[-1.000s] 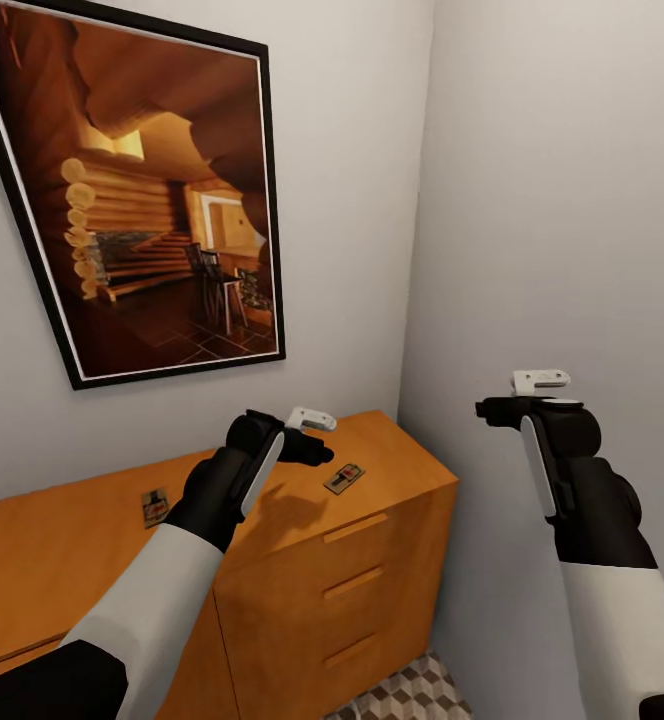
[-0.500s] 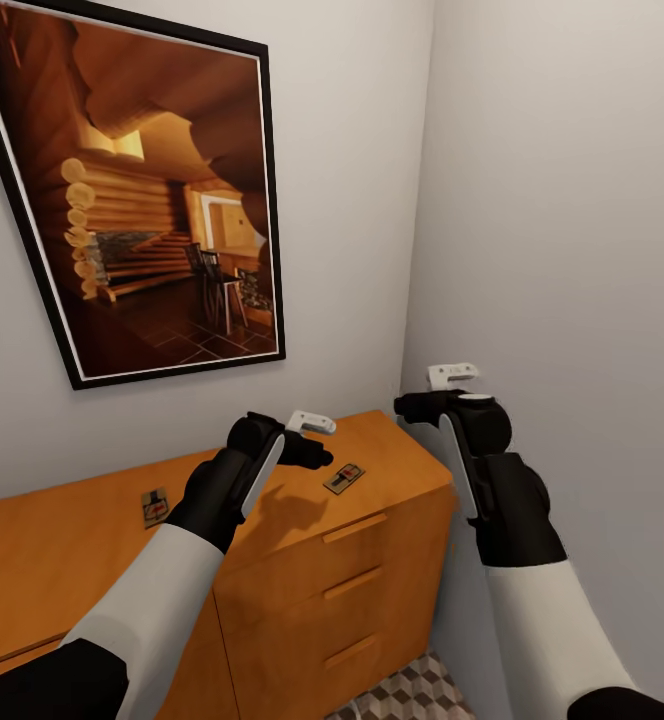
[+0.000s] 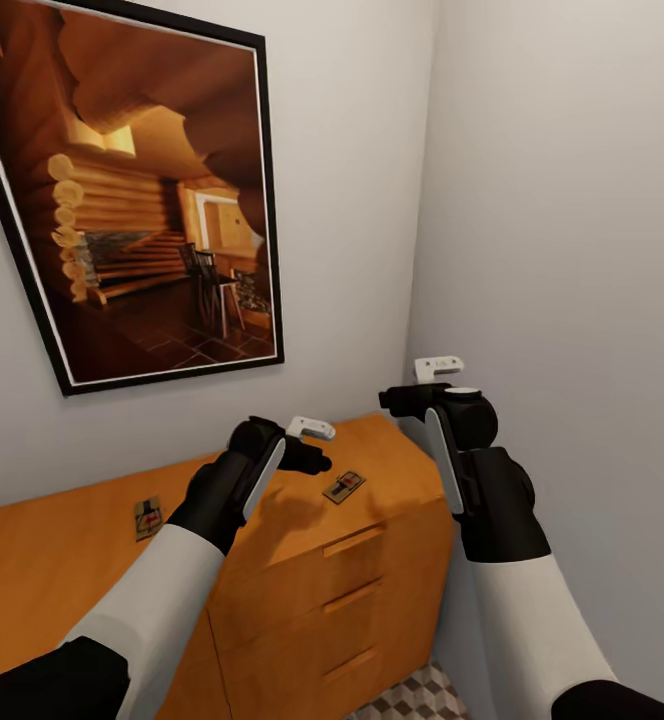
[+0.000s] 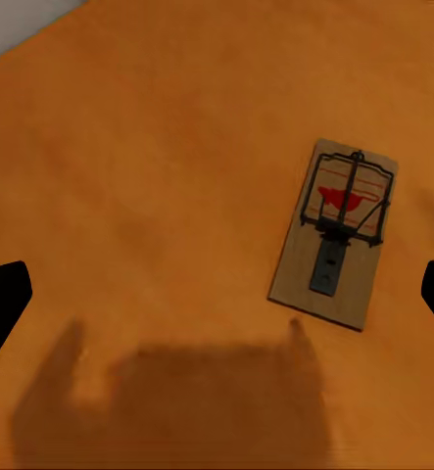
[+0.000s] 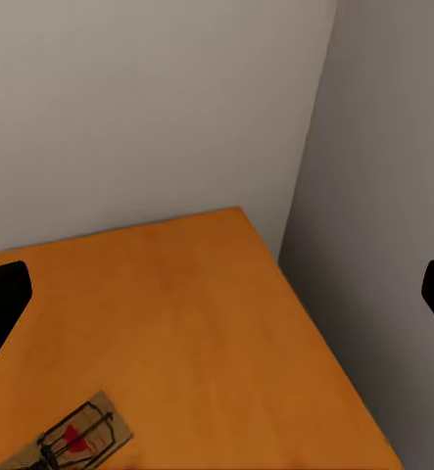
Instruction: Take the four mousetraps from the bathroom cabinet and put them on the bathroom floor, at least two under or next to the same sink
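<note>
Two mousetraps lie flat on the cabinet (image 3: 302, 560) top: one (image 3: 343, 487) near its right end, another (image 3: 148, 517) farther left. My left gripper (image 3: 315, 446) hovers just above and left of the right-hand mousetrap. The left wrist view shows this mousetrap (image 4: 336, 233) on the orange wood, toward one side between the wide-apart fingers (image 4: 1, 299), so that gripper (image 4: 217, 294) is open and empty. My right gripper (image 3: 390, 398) is raised above the cabinet's right end. It (image 5: 217, 294) is open, with the mousetrap (image 5: 74, 438) and cabinet top (image 5: 187, 323) below it.
A large black-framed picture (image 3: 142, 190) hangs on the wall behind the cabinet. A side wall (image 3: 562, 250) closes the corner right of the cabinet. A strip of cube-patterned bathroom floor (image 3: 417, 695) shows at the cabinet's foot.
My right arm has swung left from beside the wall to above the cabinet's right end. The left arm has held still. The head view has shifted slightly.
</note>
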Motion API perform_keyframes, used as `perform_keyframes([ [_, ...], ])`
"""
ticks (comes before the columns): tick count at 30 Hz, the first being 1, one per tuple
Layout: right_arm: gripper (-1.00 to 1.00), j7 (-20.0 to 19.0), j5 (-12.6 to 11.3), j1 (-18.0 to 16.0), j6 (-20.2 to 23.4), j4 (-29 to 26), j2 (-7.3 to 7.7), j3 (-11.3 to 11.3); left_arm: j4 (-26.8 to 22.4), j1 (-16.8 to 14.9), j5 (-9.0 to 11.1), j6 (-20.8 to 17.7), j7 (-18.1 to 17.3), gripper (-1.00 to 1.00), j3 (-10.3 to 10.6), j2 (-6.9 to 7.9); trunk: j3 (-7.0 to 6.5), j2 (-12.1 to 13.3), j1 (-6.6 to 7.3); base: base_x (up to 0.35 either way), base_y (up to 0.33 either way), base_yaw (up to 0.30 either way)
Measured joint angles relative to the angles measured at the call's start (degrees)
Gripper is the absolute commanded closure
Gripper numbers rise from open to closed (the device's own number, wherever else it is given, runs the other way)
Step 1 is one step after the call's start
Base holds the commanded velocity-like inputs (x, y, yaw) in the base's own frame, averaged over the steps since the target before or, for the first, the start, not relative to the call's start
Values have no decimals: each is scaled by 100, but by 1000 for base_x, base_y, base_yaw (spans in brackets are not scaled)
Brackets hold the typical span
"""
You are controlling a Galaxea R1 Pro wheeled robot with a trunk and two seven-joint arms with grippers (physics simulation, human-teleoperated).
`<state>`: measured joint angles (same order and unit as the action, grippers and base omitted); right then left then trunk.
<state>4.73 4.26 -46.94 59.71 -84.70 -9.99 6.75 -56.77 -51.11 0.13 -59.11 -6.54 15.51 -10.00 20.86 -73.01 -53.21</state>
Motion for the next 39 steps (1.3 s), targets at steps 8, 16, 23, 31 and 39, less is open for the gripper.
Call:
perform_keyframes([
  [8,-100,7,7,-2,0,1,0,2,64,0,-12,2,12,-100,-1,0,0,0,-2,151,0,0],
  [16,-100,10,14,-2,0,1,0,5,51,0,-9,2,9,-100,3,0,0,0,-3,26,0,0],
  [23,-100,10,16,-3,0,1,0,5,40,0,-2,2,1,-100,6,0,0,0,-1,113,-1,0],
  [31,-100,10,17,-3,0,1,0,5,46,0,2,1,-1,-100,138,0,0,0,0,271,-43,0],
  [39,-100,10,17,-1,0,1,0,5,46,0,17,-5,-10,-100,369,0,0,0,-2,87,-17,0],
])
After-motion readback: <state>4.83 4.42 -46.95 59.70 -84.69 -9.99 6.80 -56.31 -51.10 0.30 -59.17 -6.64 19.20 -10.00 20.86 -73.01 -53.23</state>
